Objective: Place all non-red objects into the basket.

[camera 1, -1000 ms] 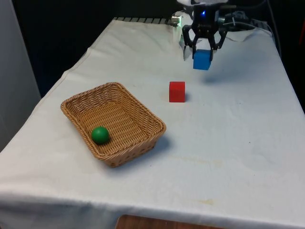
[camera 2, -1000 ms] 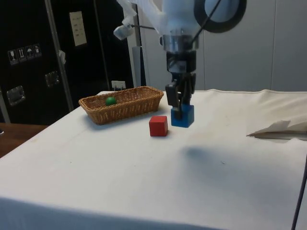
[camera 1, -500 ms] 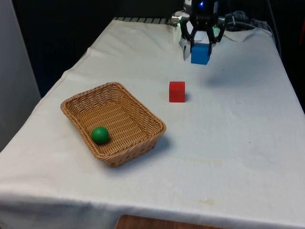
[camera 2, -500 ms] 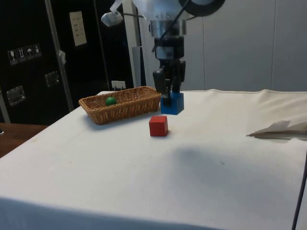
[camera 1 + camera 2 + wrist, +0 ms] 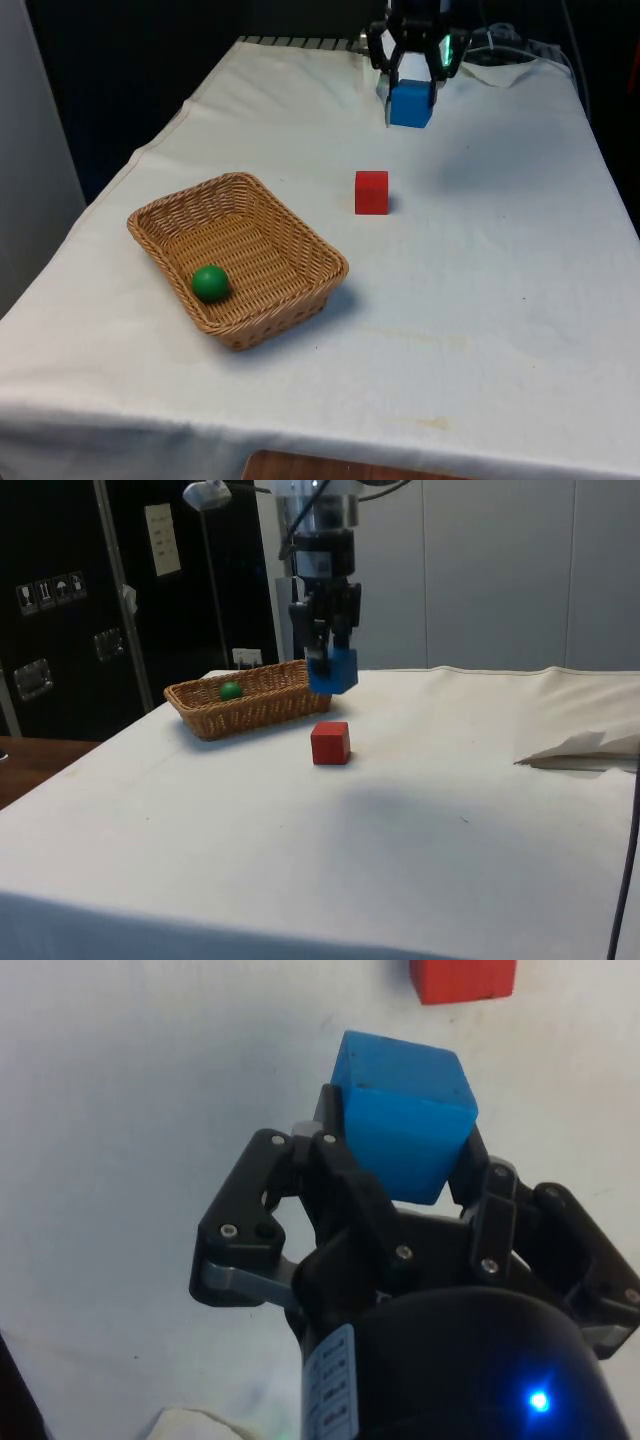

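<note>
Blue cube in transit; one of two non-red objects binned.

You are looking at a bench (image 5: 500, 300) carrying one wicker basket (image 5: 300, 235) with one green ball (image 5: 210, 283) lying inside it, so that item is done. The jaws are clamping the one blue cube (image 5: 410, 104) by its sides, carrying it above the bench beyond the one red cube (image 5: 371, 192), which is staying out.

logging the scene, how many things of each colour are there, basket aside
blue: 1, the blue cube held in the tool
red: 1, the red cube on the cloth
green: 1, the green ball in the basket
total: 3
</note>
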Available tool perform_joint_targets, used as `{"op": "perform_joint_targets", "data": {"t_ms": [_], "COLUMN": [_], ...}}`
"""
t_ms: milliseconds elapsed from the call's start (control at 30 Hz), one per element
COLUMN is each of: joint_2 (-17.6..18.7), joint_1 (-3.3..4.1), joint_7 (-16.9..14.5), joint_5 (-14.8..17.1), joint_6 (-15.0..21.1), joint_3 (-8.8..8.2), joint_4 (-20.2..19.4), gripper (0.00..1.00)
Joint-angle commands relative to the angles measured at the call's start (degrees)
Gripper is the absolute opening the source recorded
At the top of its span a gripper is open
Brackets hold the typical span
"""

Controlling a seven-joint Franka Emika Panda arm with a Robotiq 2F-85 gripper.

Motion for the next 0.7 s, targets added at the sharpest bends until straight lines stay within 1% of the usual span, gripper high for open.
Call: {"op": "perform_joint_targets", "data": {"t_ms": [0, 67, 100, 167, 400, 433, 467, 667], "joint_2": [0.5, 1.0, 0.9, 2.0, 4.9, 4.8, 5.3, 7.6], "joint_1": [-0.06, -0.06, -0.06, -0.11, -0.34, -0.23, -0.40, -0.57], "joint_7": [-0.4, -0.5, -0.1, -0.6, -0.9, -0.2, -0.9, -1.1], "joint_5": [0.4, 0.5, 0.0, 0.6, 0.9, 0.1, 0.9, 1.0], "joint_6": [-0.7, -1.0, -0.5, -1.4, -2.0, -1.3, -2.1, -2.2], "joint_3": [-0.11, -0.23, -0.17, -0.40, -0.86, -0.86, -0.92, -1.38], "joint_4": [0.8, 1.8, 1.5, 3.3, 7.3, 6.8, 7.8, 10.5], "gripper": [0.03, 0.03, 0.03, 0.03, 0.03, 0.03, 0.03, 0.03]}}
